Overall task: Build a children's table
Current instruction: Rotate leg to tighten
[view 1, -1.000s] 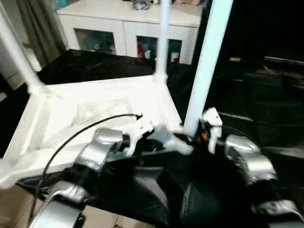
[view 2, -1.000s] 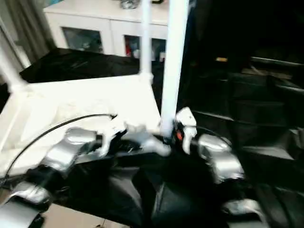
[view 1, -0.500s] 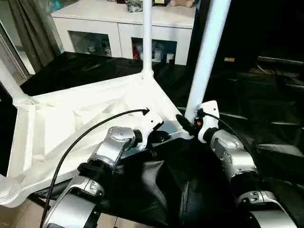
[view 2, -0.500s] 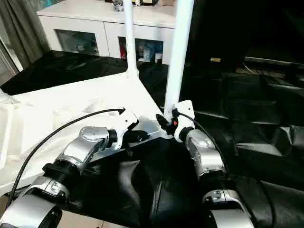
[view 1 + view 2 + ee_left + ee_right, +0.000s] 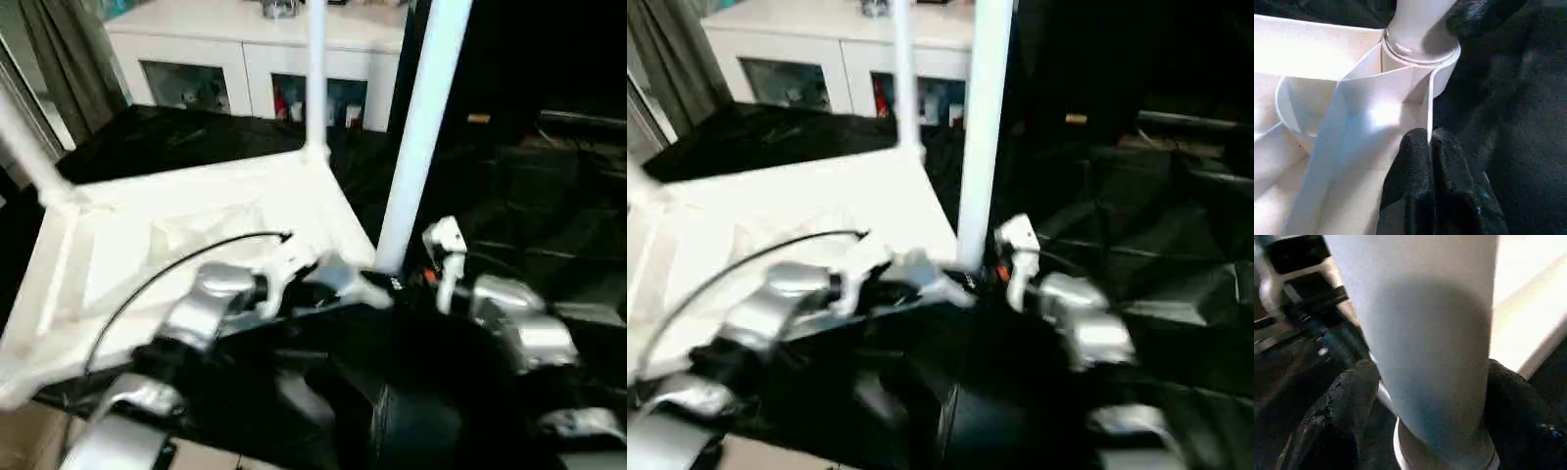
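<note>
The children's table (image 5: 196, 225) lies upside down on the black-draped work table, its white legs pointing up. The near right leg (image 5: 416, 127) rises from the corner socket (image 5: 1420, 44) closest to me. My left gripper (image 5: 1425, 147) is shut on the thin rim of the tabletop just beside that socket. My right gripper (image 5: 1430, 382) is open around the base of the same leg, with one black finger (image 5: 1347, 401) close on each side of the tube. A far leg (image 5: 315, 69) and a left leg (image 5: 24, 137) also stand upright.
A white glass-door cabinet (image 5: 245, 59) stands behind the work table. Crumpled black cloth (image 5: 519, 196) covers the table to the right and in front. A grey curtain (image 5: 59, 69) hangs at the far left, and bare floor (image 5: 20, 431) shows at the near left.
The head view is nearly the same. Both grippers stay at the near right corner. The left grip on the rim is unchanged, and the right gripper stays around the leg's base.
</note>
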Motion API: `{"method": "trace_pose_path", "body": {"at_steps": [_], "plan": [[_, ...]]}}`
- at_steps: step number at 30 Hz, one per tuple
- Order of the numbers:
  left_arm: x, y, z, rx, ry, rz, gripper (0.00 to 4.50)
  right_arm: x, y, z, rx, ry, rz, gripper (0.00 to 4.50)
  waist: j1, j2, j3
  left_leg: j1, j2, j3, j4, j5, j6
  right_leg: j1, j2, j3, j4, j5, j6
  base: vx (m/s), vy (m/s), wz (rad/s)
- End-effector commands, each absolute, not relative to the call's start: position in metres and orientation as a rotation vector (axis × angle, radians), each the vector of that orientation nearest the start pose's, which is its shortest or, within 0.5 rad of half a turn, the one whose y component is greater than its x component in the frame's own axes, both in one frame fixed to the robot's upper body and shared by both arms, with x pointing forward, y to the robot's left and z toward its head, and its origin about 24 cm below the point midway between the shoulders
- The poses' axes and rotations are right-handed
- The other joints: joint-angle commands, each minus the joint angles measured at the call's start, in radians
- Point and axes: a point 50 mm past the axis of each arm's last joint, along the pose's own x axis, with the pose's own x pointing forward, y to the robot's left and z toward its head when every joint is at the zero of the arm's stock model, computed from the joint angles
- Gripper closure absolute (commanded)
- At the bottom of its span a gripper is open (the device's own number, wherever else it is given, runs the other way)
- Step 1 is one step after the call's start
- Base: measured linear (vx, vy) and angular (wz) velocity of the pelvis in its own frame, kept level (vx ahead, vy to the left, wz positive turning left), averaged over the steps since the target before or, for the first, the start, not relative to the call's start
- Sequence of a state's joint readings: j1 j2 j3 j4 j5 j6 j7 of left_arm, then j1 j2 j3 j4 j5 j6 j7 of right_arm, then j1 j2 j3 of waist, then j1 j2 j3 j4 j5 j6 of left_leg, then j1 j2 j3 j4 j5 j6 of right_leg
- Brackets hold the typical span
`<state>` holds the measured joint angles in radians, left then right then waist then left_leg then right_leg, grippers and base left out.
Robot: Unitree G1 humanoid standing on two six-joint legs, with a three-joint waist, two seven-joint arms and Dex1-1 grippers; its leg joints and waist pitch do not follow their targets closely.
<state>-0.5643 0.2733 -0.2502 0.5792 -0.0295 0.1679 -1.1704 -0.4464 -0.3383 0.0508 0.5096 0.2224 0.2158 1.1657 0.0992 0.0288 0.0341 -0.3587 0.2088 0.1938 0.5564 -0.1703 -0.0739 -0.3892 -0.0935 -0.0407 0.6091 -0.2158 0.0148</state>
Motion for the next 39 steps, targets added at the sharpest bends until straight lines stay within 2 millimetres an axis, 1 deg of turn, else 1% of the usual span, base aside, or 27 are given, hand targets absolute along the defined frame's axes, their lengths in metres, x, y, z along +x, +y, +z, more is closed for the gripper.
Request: {"method": "trace_pose_path", "body": {"at_steps": [1,4,7,8,10,12,13,16,19,20,21,22,23,24,25,26,27,28,29,30,31,33,34,36,37,38,39], "plan": [[0.309,0.105,0.05,0.2,0.384,-1.375,4.5,0.289,-0.15,0.028,0.067,0.438,1.261,1.22,0.003,-0.012,-0.05,0.001,0.02,-0.004,-0.048,-0.187,0.069,0.043,-0.036,0.024,-0.068,-0.06,-0.259,0.0,0.0,0.0],[0.307,0.108,0.051,0.199,0.391,-1.394,4.5,0.288,-0.151,0.028,0.057,0.448,1.274,1.22,0.001,-0.014,-0.048,0.003,0.019,-0.003,-0.05,-0.201,0.059,0.041,-0.036,0.024,-0.071,-0.09,-0.257,0.0,0.0,0.0],[0.305,0.114,0.051,0.204,0.404,-1.402,4.5,0.287,-0.148,0.029,0.062,0.454,1.295,1.56,0.001,-0.022,-0.048,0.002,0.019,-0.004,-0.052,-0.201,0.052,0.043,-0.038,0.025,-0.071,-0.113,-0.248,0.0,0.0,0.0],[0.305,0.115,0.051,0.204,0.405,-1.401,4.5,0.287,-0.148,0.029,0.064,0.455,1.299,1.63,0.001,-0.018,-0.048,0.003,0.02,-0.004,-0.051,-0.195,0.052,0.041,-0.039,0.026,-0.071,-0.107,-0.249,0.0,0.0,0.0],[0.304,0.116,0.051,0.203,0.405,-1.399,4.5,0.286,-0.146,0.029,0.067,0.459,1.308,1.72,0.001,-0.025,-0.048,0.002,0.02,-0.003,-0.05,-0.184,0.055,0.041,-0.038,0.026,-0.069,-0.089,-0.252,0.0,0.0,0.0],[0.304,0.117,0.052,0.202,0.405,-1.397,4.5,0.286,-0.146,0.029,0.068,0.461,1.314,1.98,0.002,-0.022,-0.048,0.002,0.02,-0.003,-0.049,-0.173,0.058,0.041,-0.038,0.026,-0.067,-0.077,-0.255,0.0,0.0,0.0],[0.304,0.118,0.052,0.202,0.404,-1.392,4.5,0.285,-0.145,0.028,0.071,0.464,1.32,2.05,0.002,-0.024,-0.049,0.002,0.019,-0.003,-0.049,-0.169,0.059,0.042,-0.038,0.026,-0.065,-0.068,-0.256,0.0,0.0,0.0],[0.305,0.118,0.051,0.204,0.4,-1.371,4.5,0.284,-0.143,0.027,0.079,0.469,1.326,2.16,0.002,-0.025,-0.048,0.001,0.019,-0.003,-0.048,-0.167,0.063,0.042,-0.039,0.026,-0.066,-0.068,-0.256,0.0,0.0,0.0],[0.313,0.115,0.05,0.221,0.38,-1.269,4.5,0.285,-0.14,0.023,0.082,0.459,1.266,2.24,0.002,-0.023,-0.046,0.002,0.019,-0.003,-0.049,-0.176,0.057,0.04,-0.039,0.027,-0.069,-0.087,-0.25,0.0,0.0,0.0],[0.313,0.115,0.05,0.221,0.38,-1.269,4.5,0.285,-0.14,0.023,0.082,0.459,1.266,2.26,0.003,-0.026,-0.044,0.002,0.017,-0.003,-0.05,-0.193,0.05,0.041,-0.039,0.027,-0.072,-0.118,-0.242,0.0,0.0,0.0],[0.318,0.113,0.05,0.227,0.369,-1.216,4.5,0.285,-0.139,0.02,0.081,0.453,1.229,2.29,0.003,-0.025,-0.043,0.003,0.018,-0.004,-0.052,-0.202,0.047,0.041,-0.04,0.027,-0.074,-0.139,-0.237,0.0,0.0,0.0],[0.324,0.109,0.05,0.229,0.353,-1.15,4.5,0.287,-0.137,0.016,0.085,0.443,1.152,2.32,0.0,-0.014,-0.037,0.006,0.018,-0.003,-0.056,-0.232,0.033,0.033,-0.039,0.03,-0.084,-0.182,-0.222,0.0,0.0,0.0],[0.331,0.102,0.052,0.224,0.334,-1.089,4.5,0.289,-0.135,0.01,0.091,0.439,1.054,2.34,-0.003,-0.017,-0.033,0.008,0.015,-0.007,-0.06,-0.278,0.009,0.033,-0.042,0.03,-0.09,-0.265,-0.202,0.0,0.0,0.0],[0.335,0.097,0.053,0.224,0.324,-1.055,4.5,0.29,-0.133,0.007,0.094,0.44,1.0,2.37,-0.005,-0.018,-0.034,0.012,0.014,-0.007,-0.061,-0.292,0.0,0.032,-0.042,0.03,-0.093,-0.299,-0.193,0.0,0.0,0.0],[0.337,0.096,0.054,0.224,0.32,-1.041,4.5,0.29,-0.133,0.005,0.095,0.441,0.978,2.4,-0.005,-0.018,-0.032,0.014,0.012,-0.01,-0.064,-0.314,-0.011,0.029,-0.043,0.031,-0.1,-0.362,-0.169,0.0,0.0,0.0],[0.342,0.088,0.056,0.215,0.305,-1.004,4.5,0.29,-0.128,0.0,0.103,0.441,0.912,2.41,-0.005,-0.018,-0.032,0.012,0.013,-0.016,-0.068,-0.321,-0.014,0.032,-0.045,0.031,-0.101,-0.378,-0.157,0.0,0.0,0.0],[0.346,0.081,0.059,0.21,0.289,-0.971,4.5,0.289,-0.123,-0.004,0.117,0.447,0.873,2.42,-0.008,-0.016,-0.03,0.017,0.012,-0.014,-0.068,-0.341,-0.018,0.023,-0.041,0.033,-0.106,-0.398,-0.145,0.0,0.0,0.0],[0.348,0.075,0.062,0.198,0.273,-0.955,4.5,0.288,-0.117,-0.007,0.124,0.442,0.851,2.43,-0.008,-0.016,-0.031,0.018,0.011,-0.015,-0.067,-0.35,-0.021,0.023,-0.042,0.032,-0.106,-0.405,-0.141,0.0,0.0,0.0],[0.35,0.07,0.065,0.187,0.261,-0.951,4.5,0.287,-0.113,-0.008,0.128,0.437,0.835,2.44,-0.007,-0.016,-0.033,0.016,0.012,-0.019,-0.07,-0.351,-0.019,0.027,-0.043,0.032,-0.106,-0.401,-0.138,0.0,0.0,0.0],[0.35,0.07,0.065,0.187,0.261,-0.951,4.5,0.287,-0.113,-0.008,0.128,0.437,0.835,2.44,-0.008,-0.017,-0.032,0.013,0.013,-0.019,-0.071,-0.35,-0.016,0.028,-0.043,0.032,-0.106,-0.392,-0.137,0.0,0.0,0.0],[0.349,0.064,0.067,0.184,0.247,-0.968,4.5,0.287,-0.108,-0.008,0.13,0.422,0.828,2.44,-0.008,-0.013,-0.033,0.013,0.012,-0.018,-0.071,-0.352,-0.012,0.026,-0.042,0.032,-0.107,-0.379,-0.138,0.0,0.0,0.0],[0.349,0.06,0.068,0.184,0.237,-0.981,4.5,0.287,-0.104,-0.007,0.129,0.41,0.822,2.44,-0.008,-0.015,-0.033,0.012,0.012,-0.017,-0.071,-0.352,-0.006,0.026,-0.04,0.033,-0.105,-0.352,-0.145,0.0,0.0,0.0],[0.345,0.053,0.068,0.192,0.214,-1.039,4.5,0.29,-0.102,-0.001,0.184,0.378,0.813,1.92,-0.01,-0.01,-0.034,0.011,0.013,-0.016,-0.071,-0.354,-0.003,0.026,-0.04,0.034,-0.105,-0.333,-0.15,0.0,0.0,0.0],[0.342,0.05,0.066,0.199,0.2,-1.091,4.5,0.291,-0.104,0.006,0.211,0.349,0.825,1.78,-0.01,-0.015,-0.035,0.011,0.012,-0.015,-0.069,-0.349,0.003,0.027,-0.039,0.034,-0.104,-0.317,-0.153,0.0,0.0,0.0],[0.341,0.05,0.066,0.2,0.2,-1.097,4.5,0.291,-0.105,0.007,0.206,0.347,0.829,1.68,-0.007,-0.014,-0.034,0.01,0.013,-0.016,-0.07,-0.338,0.008,0.03,-0.038,0.034,-0.102,-0.303,-0.154,0.0,0.0,0.0],[0.34,0.05,0.065,0.204,0.198,-1.113,4.5,0.291,-0.109,0.01,0.185,0.338,0.843,1.54,-0.009,-0.02,-0.034,0.008,0.013,-0.015,-0.069,-0.333,0.011,0.03,-0.039,0.034,-0.101,-0.297,-0.155,0.0,0.0,0.0],[0.339,0.052,0.065,0.204,0.186,-1.109,4.5,0.29,-0.118,0.015,0.155,0.323,0.864,1.41,-0.006,-0.022,-0.034,0.008,0.014,-0.014,-0.068,-0.316,0.016,0.03,-0.039,0.035,-0.1,-0.283,-0.155,0.0,0.0,0.0]]}}
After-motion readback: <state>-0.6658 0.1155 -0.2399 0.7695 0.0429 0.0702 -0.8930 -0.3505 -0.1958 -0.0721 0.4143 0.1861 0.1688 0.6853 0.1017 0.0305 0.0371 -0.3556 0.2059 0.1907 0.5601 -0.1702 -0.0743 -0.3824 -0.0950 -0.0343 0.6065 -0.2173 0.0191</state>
